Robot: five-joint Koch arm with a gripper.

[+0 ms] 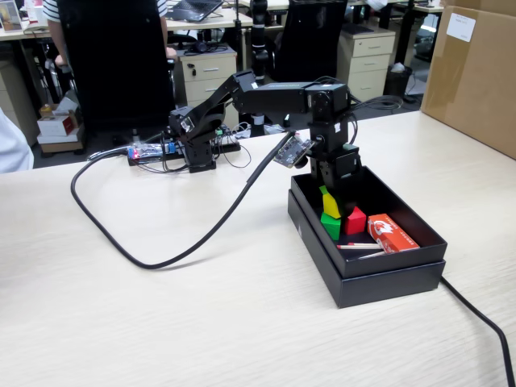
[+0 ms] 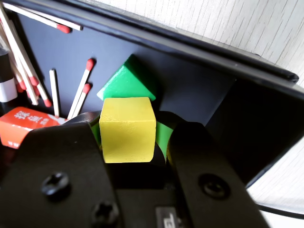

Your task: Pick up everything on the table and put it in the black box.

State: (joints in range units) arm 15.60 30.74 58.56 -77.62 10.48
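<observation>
Reaching down into the black box (image 1: 364, 278) on the counter (image 1: 121, 322), the end effector (image 1: 329, 193) is at the yellow cube (image 2: 127, 129), which sits between its two fingers (image 2: 61, 161) in the wrist view. In the fixed view the green cube (image 1: 330, 225) lies on the box floor just below the yellow cube (image 1: 330, 204), and the red cube (image 1: 355, 220) stands just to the right of the green one. Farther right, a red-and-white packet (image 1: 393, 233) lies in the box, with loose matches (image 2: 81, 89) beside it.
</observation>
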